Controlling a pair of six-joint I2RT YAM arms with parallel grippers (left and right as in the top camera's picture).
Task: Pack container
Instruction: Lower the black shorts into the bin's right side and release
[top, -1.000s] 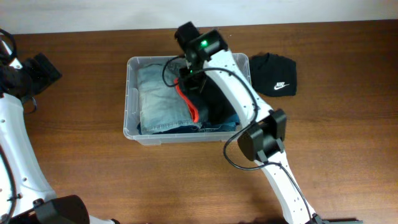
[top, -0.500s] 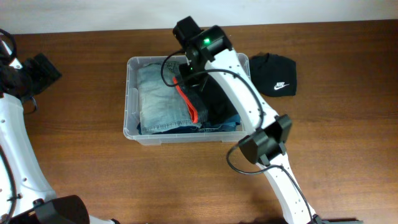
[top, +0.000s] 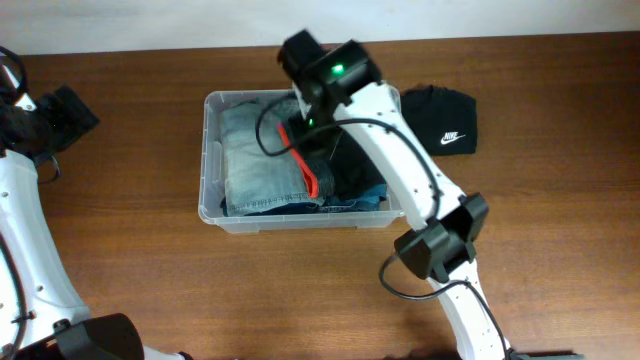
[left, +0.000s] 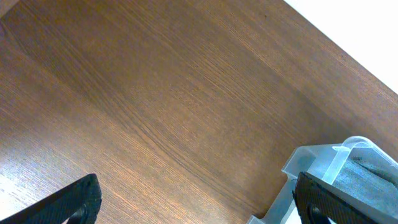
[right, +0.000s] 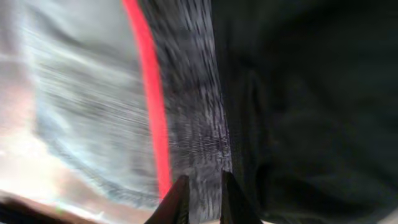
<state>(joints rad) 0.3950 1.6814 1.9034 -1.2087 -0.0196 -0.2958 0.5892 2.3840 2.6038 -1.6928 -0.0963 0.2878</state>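
The clear container (top: 210, 150) sits mid-table, holding folded blue jeans (top: 255, 160), a dark grey garment with a red stripe (top: 308, 175) and a black garment (top: 355, 168). My right gripper (top: 312, 128) hangs over the container's back middle. In the right wrist view its fingers (right: 202, 199) are nearly together just above the grey garment (right: 196, 118), beside the red stripe (right: 149, 93), with nothing clearly held. My left gripper (top: 75, 110) is open and empty over bare table far to the left. Its view shows the container's corner (left: 323, 165) at the lower right.
A black Nike garment (top: 445, 122) lies on the table just right of the container. The right arm's links (top: 440, 245) reach across the container's right front corner. The table's back edge meets a white wall.
The right arm's elbow has swung right and toward the front while its wrist stayed over the container's back. The clothes and left arm have not moved.
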